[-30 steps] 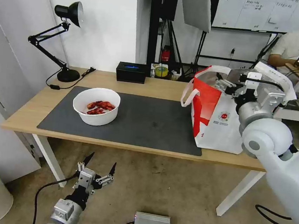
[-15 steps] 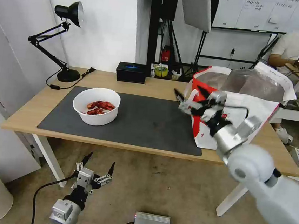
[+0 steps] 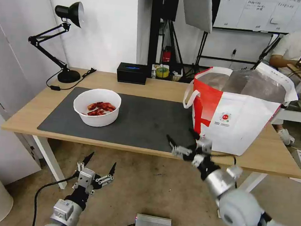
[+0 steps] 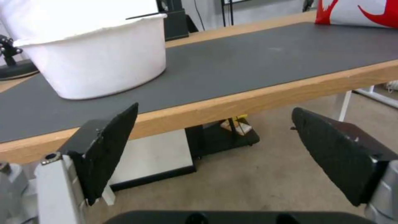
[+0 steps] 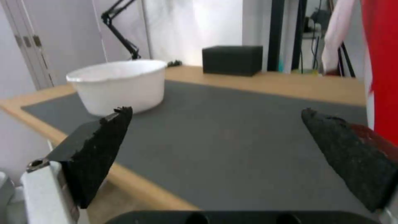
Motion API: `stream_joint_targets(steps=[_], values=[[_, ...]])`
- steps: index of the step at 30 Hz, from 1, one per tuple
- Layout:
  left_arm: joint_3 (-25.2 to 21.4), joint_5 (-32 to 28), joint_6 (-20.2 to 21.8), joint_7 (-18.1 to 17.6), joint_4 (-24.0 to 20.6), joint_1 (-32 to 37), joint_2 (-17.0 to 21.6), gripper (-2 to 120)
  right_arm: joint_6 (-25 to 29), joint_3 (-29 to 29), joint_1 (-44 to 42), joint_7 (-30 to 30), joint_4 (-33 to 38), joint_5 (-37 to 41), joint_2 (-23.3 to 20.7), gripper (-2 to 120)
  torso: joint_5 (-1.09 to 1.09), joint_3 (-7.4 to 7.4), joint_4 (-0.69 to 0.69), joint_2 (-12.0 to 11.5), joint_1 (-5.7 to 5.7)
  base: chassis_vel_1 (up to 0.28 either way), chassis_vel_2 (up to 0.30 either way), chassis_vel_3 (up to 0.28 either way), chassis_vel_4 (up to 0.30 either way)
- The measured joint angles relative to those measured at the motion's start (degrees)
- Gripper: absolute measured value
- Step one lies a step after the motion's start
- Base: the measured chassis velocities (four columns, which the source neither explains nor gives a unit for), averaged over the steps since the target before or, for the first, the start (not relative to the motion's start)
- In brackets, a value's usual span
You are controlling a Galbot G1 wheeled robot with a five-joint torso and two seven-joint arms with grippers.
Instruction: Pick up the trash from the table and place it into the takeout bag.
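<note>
Right gripper [image 3: 183,143], fingers spread and empty, had dropped from the takeout bag [image 3: 235,114] to the table [image 3: 153,85] edge; crayfish bowl [image 3: 96,107] remained.

White arms, silver wrists, black jaws

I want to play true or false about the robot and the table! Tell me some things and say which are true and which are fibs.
1. The white bowl has red shells in it. True.
2. The right hand is holding the bowl. False: it is open and empty, at the table's front edge.
3. The bag stands on the table. True.
4. The left hand is inside the bag. False: it is open, low in front of the table.
5. The lamp stands on the floor. False: it stands on the table.
</note>
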Motion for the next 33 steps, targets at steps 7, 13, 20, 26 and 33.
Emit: stream_joint_targets(steps=[7,13,20,26,33], values=[[0.33,-0.04,0.0,0.0,0.1,-0.24,-0.01,100,1.85,-0.41,-3.94,1.88,-1.37,-3.96,1.45,100,0.0,0.0,0.0,0.0,0.0,0.0,0.0,0.0,0.0],[0.23,-0.2,-0.04,-0.01,0.21,-0.3,0.2,100,2.51,-0.56,-6.22,4.91,-2.01,-7.41,2.53,100,0.0,0.0,0.0,0.0,0.0,0.0,0.0,0.0,0.0],[0.27,-0.27,-0.05,-0.02,0.41,-0.51,0.2,100,3.02,-0.62,-6.31,6.75,-2.12,-9.27,2.7,100,-0.01,0.01,0.0,0.0,0.0,0.0,0.0,0.0,0.0],[0.0,-1.73,0.07,-1.1,0.8,-1.71,0.83,100,3.01,-0.65,-6.24,6.83,-2.04,-9.29,2.7,100,-0.01,0.0,0.01,0.0,0.01,0.0,0.0,0.0,0.0],[-2.94,-8.41,2.98,-4.04,-0.96,-4.49,5.21,100,2.97,-0.65,-6.18,6.83,-2.02,-9.24,2.69,100,-0.01,0.01,0.01,0.0,0.01,0.0,0.0,0.0,0.0]])
